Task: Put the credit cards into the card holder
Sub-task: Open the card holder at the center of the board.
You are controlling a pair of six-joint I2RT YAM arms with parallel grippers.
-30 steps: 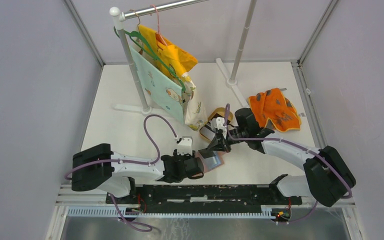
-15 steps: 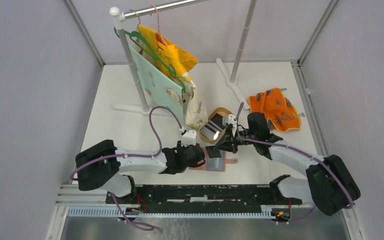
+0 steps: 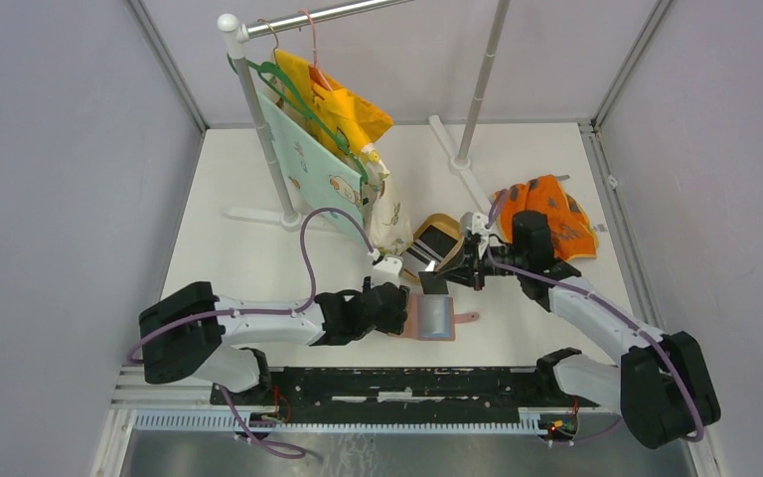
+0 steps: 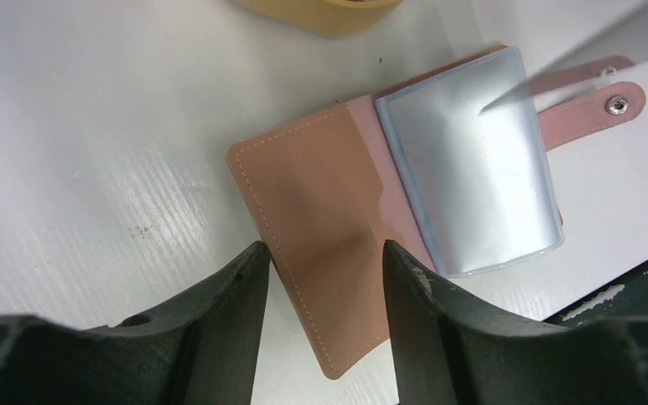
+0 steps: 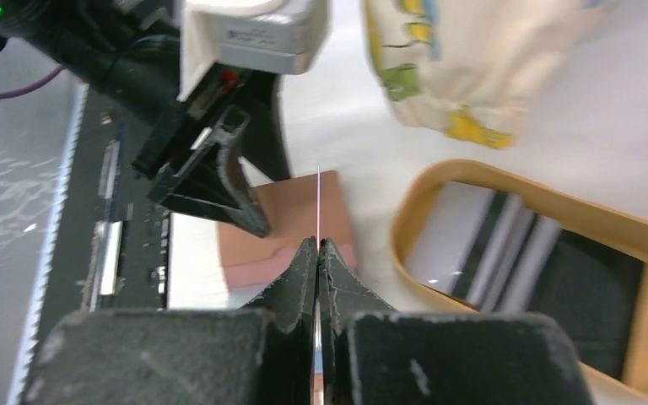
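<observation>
From the top you are seeing the card holder [image 3: 437,318] lying open on the table [image 3: 258,248], the left gripper [image 3: 402,314] at its left edge and the right gripper [image 3: 449,276] hanging just over its far side with a credit card [image 3: 434,285], near the tan dish [image 3: 445,221]. In the left wrist view the left gripper [image 4: 322,251] is standing released, its fingers [image 4: 236,295] straddling the brown flap of the card holder [image 4: 321,194]. In the right wrist view the right gripper [image 5: 318,245] is clenching the credit card [image 5: 318,190] edge-on above the card holder [image 5: 287,219], and more credit cards [image 5: 506,245] are lying in the tan dish [image 5: 557,209].
</observation>
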